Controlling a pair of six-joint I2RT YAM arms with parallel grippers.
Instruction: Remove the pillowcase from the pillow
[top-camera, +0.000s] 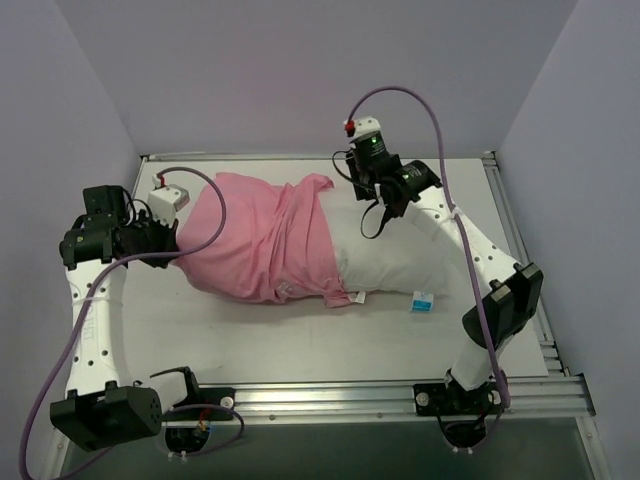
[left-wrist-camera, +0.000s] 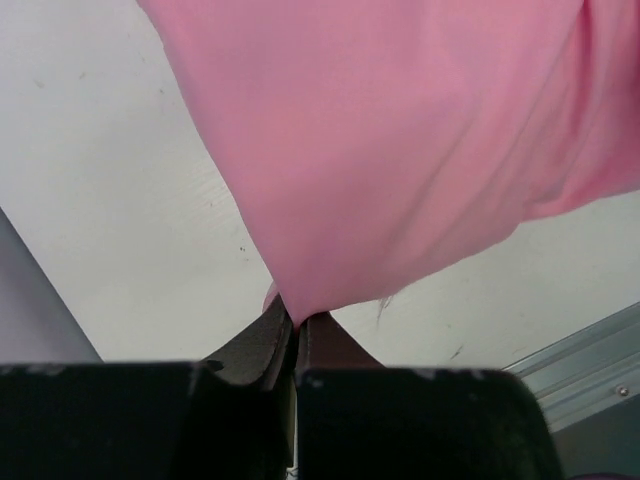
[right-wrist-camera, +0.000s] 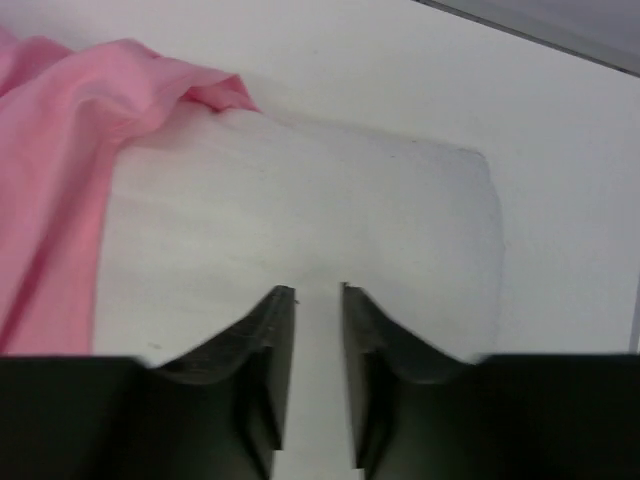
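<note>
The pink pillowcase (top-camera: 265, 245) covers the left half of the white pillow (top-camera: 400, 265), whose right half lies bare on the table with a small tag (top-camera: 423, 300) at its near edge. My left gripper (top-camera: 170, 242) is shut on the pillowcase's left end, and the pink cloth (left-wrist-camera: 400, 130) runs out from between my fingertips (left-wrist-camera: 297, 318). My right gripper (top-camera: 378, 205) sits at the pillow's far edge. Its jaws (right-wrist-camera: 318, 290) stand narrowly apart with nothing between them. The pillowcase's open rim (right-wrist-camera: 60, 130) lies bunched to the left.
The white table (top-camera: 300, 340) has aluminium rails along the front (top-camera: 400, 395) and right side (top-camera: 515, 220). Grey walls stand close on the left, back and right. Purple cables loop from both arms over the table.
</note>
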